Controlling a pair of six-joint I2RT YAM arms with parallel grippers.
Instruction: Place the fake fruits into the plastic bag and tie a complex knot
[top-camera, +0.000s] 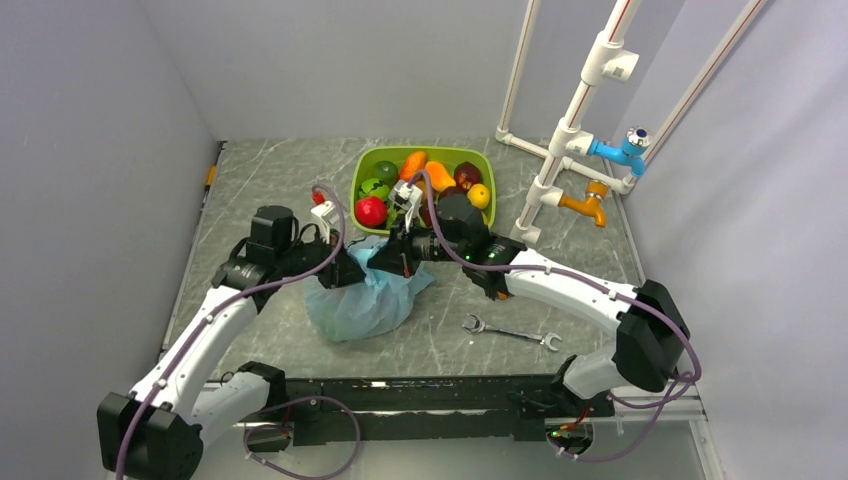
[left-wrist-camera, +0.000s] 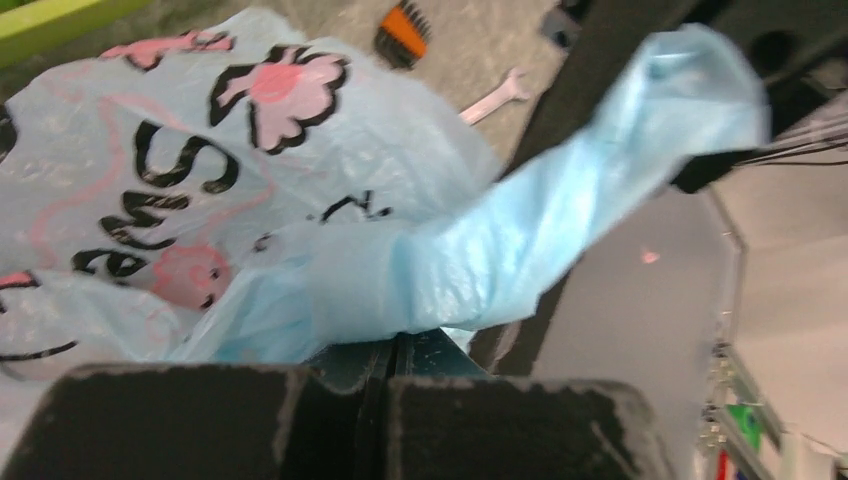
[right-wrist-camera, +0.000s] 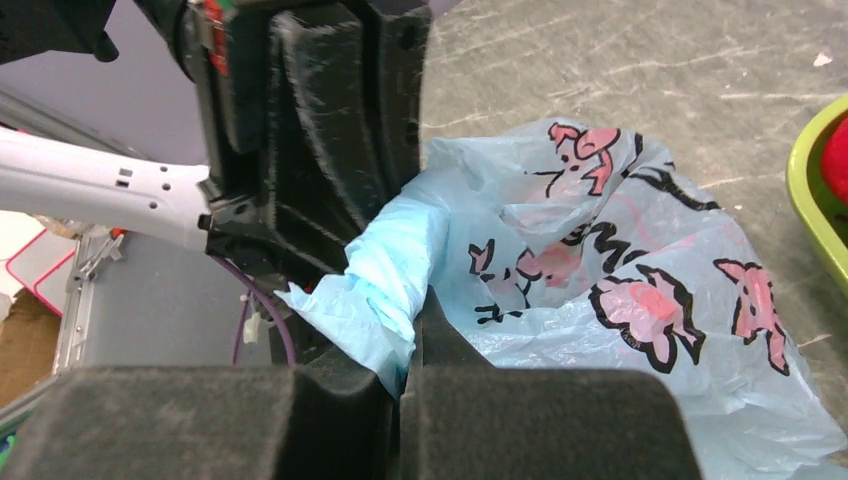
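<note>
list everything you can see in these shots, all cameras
fake fruits: about ten showing, red, orange, yellow, green, dark red; in the tray
tray: one, lime green; far middle of the table
plastic bag: one, light blue with pink and black print; table centre, between the arms
wrench: one, silver; on the table, right of the bag
pipe frame: one, white, with a blue tap and an orange tap; far right corner
table: one, grey marbled
left end effector: one, black; shut on bag plastic
right end effector: one, black; shut on bag plastic
</note>
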